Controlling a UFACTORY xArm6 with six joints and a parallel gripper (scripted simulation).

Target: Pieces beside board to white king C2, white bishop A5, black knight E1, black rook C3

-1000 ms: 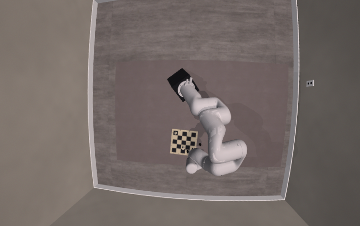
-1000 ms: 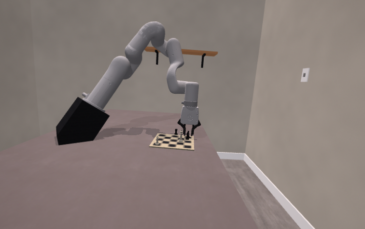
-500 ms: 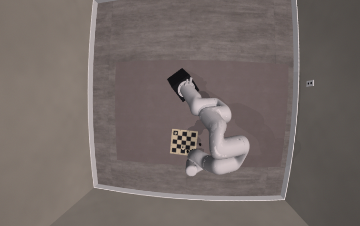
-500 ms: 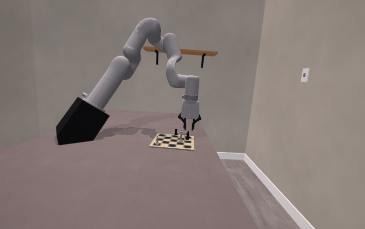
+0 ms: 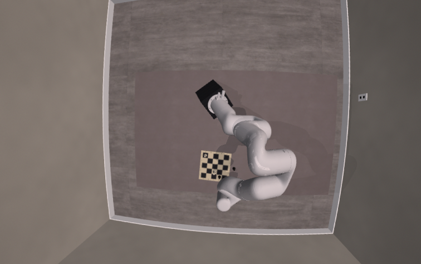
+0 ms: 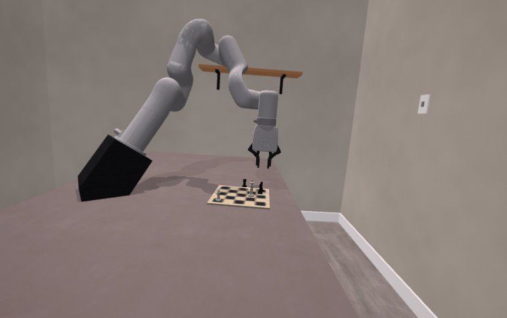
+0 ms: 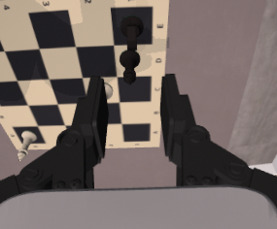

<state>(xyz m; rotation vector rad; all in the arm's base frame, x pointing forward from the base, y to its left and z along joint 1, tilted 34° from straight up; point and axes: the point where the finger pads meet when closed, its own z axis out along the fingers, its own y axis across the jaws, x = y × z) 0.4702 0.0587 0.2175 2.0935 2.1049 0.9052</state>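
- Hanging above the board's far right corner in the exterior view: one gripper (image 6: 263, 166) (image 7: 133, 93), fingers moderately parted, nothing between them.
- Black knight (image 6: 262, 183) (image 7: 131, 25): apparently on E1, its base within the dark square in the wrist view; largely masked in the exterior view. Any sideways sweep at low height could tip it.
- Dark piece (image 5: 219, 176) (image 6: 260, 190) (image 7: 129, 59): seemingly on D1, type unclear, close beside the knight. Risk: a finger snagging either, as the two crowd one another.
- White king (image 5: 214, 172) (image 6: 251, 189) (image 7: 108, 90): upright, apparently on C2. Chief hazard: it adjoins C3, so fingers opening there could shove it over a line.
- Black rook (image 5: 234, 169) (image 6: 244, 182): by elimination, the piece standing off the far side of the board (image 5: 200, 170) (image 6: 210, 202) (image 7: 156, 141), near its edge; likely the sole item outstanding. An off-centre grasp could topple it; a low carry could clip the king.
- White bishop (image 5: 205, 155) (image 6: 218, 194) (image 7: 29, 137): upright on A5, near left corner; little exposed to the rook's probable route.
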